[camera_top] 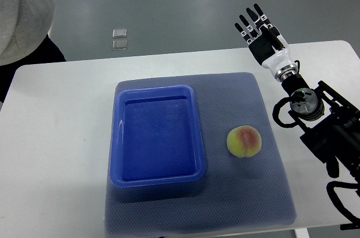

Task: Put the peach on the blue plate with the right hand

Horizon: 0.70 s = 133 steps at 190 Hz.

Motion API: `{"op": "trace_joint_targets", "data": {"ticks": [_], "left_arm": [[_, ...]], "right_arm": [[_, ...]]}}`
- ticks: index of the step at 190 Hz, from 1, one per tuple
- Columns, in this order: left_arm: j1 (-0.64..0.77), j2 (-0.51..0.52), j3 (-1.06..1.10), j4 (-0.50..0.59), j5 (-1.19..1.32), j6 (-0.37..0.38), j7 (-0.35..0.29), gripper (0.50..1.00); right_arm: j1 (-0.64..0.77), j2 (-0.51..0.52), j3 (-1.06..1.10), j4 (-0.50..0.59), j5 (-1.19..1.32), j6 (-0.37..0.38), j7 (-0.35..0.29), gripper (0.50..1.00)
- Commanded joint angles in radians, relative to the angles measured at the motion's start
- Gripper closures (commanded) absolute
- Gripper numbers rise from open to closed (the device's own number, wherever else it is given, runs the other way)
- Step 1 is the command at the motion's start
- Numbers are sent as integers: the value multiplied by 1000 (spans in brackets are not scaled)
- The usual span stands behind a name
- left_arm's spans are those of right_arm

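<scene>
A yellow-green peach (244,142) with a pink blush lies on the blue-grey mat (236,193), just right of the blue plate (157,179), a deep rectangular tray with nothing in it. My right hand (257,26) is raised past the table's far edge, well above and behind the peach, fingers spread and holding nothing. Its black forearm (320,120) comes in from the right edge. The left arm does not show.
The mat lies on a white table (62,137). A person in a grey top (22,7) stands at the far left corner. Two small clear squares (119,39) lie on the floor beyond the table.
</scene>
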Motion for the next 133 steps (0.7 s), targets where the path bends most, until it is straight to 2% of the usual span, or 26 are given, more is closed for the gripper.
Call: {"op": "trace_joint_targets", "data": {"ticks": [1,92,127,133], "left_arm": [[0,0,0,0,-1,0,0,500],[0,0,1,0,-1,2,0,500],[0,0,1,0,-1,2,0,500],[0,0,1,0,-1,0,0,500]], "right_arm": [[1,-1,-1,0,0,0,0,566],[10,-6,-17,0,-20,2,-5,566],[31,-54,-53,12,-132,17,-11,568],[56,-83,-102,17,-221,31,-12,568]]}}
